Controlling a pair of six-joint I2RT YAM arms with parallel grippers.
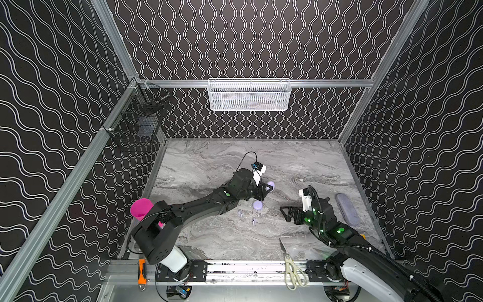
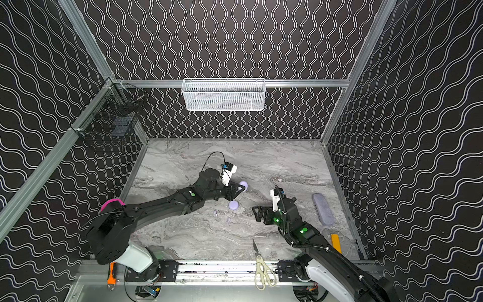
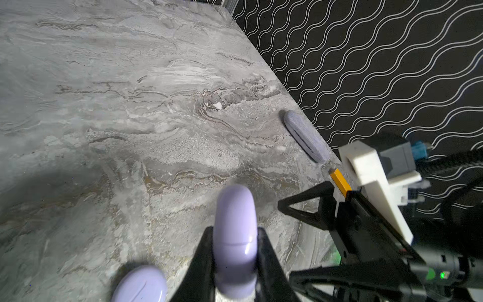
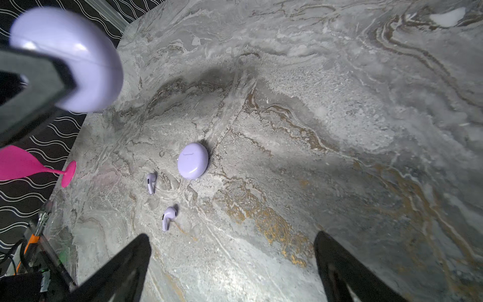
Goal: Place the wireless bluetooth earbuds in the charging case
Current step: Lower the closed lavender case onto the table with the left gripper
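Lid-opening step: closed charging case (image 3: pixel 235 217) pinched by left end effector (image 1: pixel 266 188).
Right end effector (image 4: pixel 231 239) spread, empty; lid judged next to be opened; earbuds (image 4: pixel 151 183) lying on surface (image 4: pixel 339 130).

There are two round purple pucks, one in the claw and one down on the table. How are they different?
The held charging case is pinched in the left claw, while the loose charging case is gripped by nothing. The held charging case stands on edge, apparently clear of the marble table; the loose charging case lies flat on it beside two earbuds. Both are glossy lavender, round and shut.
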